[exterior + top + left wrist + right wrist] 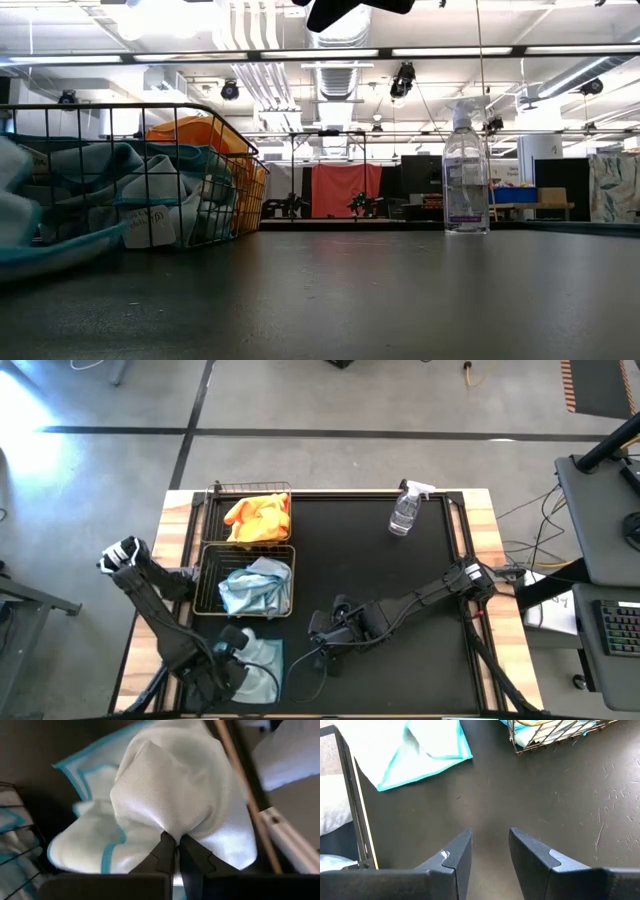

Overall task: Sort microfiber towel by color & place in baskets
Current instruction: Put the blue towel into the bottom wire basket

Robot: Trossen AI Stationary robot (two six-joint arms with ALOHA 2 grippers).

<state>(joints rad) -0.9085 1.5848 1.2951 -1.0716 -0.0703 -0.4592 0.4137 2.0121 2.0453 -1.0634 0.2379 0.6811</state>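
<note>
Pinching: left claw (174, 840) pressed together on pale blue towel (170, 795), beside the baskets (205, 575)
Right claw (490, 842): spread, above bare surface (380, 570)

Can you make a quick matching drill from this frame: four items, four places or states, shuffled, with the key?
Items:
1. orange towel
2. spray bottle
3. left gripper
4. right gripper

Places or states:
A. open over bare black mat
B. pinched shut on a pale blue towel at the near edge of the mat
C. standing upright at the far side of the table
D. lying in the far basket

Pairs: 1-D, 2-C, 3-B, 4-A
</note>
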